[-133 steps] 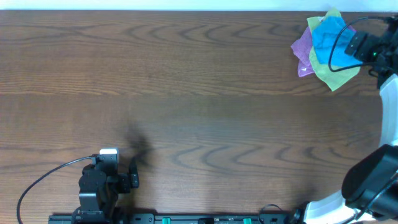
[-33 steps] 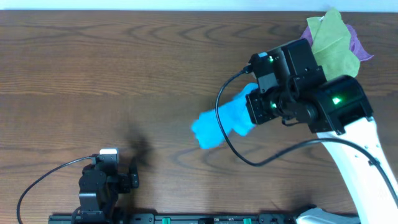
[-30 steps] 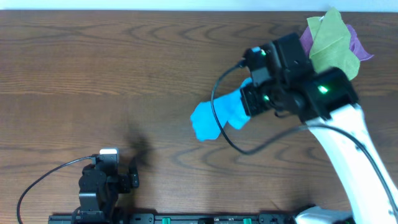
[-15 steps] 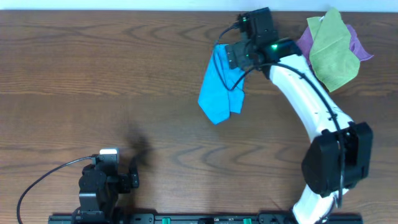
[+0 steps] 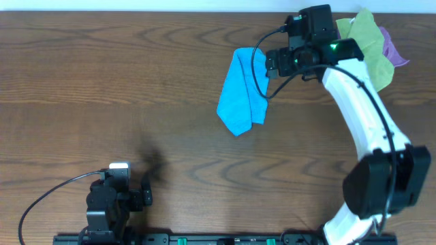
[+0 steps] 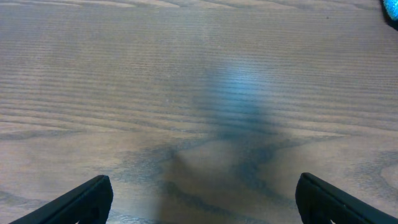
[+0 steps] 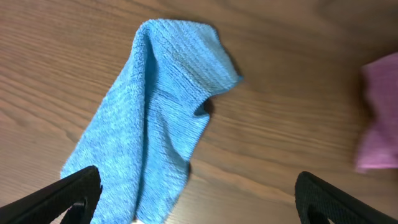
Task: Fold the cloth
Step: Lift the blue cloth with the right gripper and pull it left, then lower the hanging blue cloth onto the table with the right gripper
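Observation:
The sky-blue cloth (image 5: 242, 92) lies bunched in a long, loosely doubled strip on the wooden table, right of centre towards the back. In the right wrist view the cloth (image 7: 149, 124) runs from the upper middle down to the lower left. My right gripper (image 5: 271, 66) hovers at the strip's upper right edge, and my right gripper (image 7: 198, 202) is open with nothing between its fingers. My left gripper (image 5: 145, 195) rests near the front left edge; in its own view my left gripper (image 6: 202, 199) is open over bare wood. A sliver of the cloth (image 6: 392, 7) shows at that view's top right corner.
A yellow-green cloth (image 5: 368, 47) lies on a purple cloth (image 5: 396, 53) at the back right corner, just behind my right arm. A blurred edge of the purple cloth (image 7: 380, 112) shows at the right of the right wrist view.
My right gripper carried the blue cloth from the back right corner towards mid-table, opened and let it go. It has since drawn off to the right; the cloth stays flat. The left arm has not moved.

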`<state>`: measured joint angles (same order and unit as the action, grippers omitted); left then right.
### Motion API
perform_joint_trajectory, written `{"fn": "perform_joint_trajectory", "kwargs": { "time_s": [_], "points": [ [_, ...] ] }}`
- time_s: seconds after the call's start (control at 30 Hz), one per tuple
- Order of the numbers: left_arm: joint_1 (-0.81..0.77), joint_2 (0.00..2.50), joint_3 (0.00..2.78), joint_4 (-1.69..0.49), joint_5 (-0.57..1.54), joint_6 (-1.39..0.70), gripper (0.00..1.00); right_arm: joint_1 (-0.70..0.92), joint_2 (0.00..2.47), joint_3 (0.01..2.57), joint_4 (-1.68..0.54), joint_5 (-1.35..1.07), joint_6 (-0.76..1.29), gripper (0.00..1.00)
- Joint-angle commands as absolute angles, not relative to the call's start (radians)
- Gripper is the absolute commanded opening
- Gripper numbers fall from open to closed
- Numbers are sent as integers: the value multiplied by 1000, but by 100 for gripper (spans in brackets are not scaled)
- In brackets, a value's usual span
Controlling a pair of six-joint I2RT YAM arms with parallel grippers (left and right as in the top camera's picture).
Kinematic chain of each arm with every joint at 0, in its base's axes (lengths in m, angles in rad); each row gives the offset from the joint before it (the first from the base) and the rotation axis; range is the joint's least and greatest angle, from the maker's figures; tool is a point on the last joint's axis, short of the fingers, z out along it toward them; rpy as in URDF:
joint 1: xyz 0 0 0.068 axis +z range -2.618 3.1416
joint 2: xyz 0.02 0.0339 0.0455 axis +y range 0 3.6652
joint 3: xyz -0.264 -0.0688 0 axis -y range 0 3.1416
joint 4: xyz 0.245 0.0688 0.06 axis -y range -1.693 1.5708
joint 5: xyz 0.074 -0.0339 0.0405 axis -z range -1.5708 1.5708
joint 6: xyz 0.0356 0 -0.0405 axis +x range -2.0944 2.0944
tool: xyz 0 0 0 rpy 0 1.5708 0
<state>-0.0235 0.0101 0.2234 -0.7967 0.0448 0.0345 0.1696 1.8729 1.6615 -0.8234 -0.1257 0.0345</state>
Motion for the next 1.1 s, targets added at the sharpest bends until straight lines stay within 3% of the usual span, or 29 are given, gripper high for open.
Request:
{"fn": "perform_joint_trajectory", "kwargs": {
  "time_s": [0.0, 0.3, 0.57, 1.07],
  "points": [
    [-28, 4, 186, -834, 44, 45, 95, 125, 1958, 1668, -801, -331, 93, 98],
    [-28, 4, 186, -834, 44, 45, 95, 99, 2140, 1668, -639, -579, 237, 85],
    [-28, 4, 186, -834, 44, 45, 95, 99, 2185, 1668, -546, -595, 302, 72],
    [-28, 4, 186, -834, 45, 45, 95, 99, 2226, 1668, -570, -573, 321, 74]
  ]
}}
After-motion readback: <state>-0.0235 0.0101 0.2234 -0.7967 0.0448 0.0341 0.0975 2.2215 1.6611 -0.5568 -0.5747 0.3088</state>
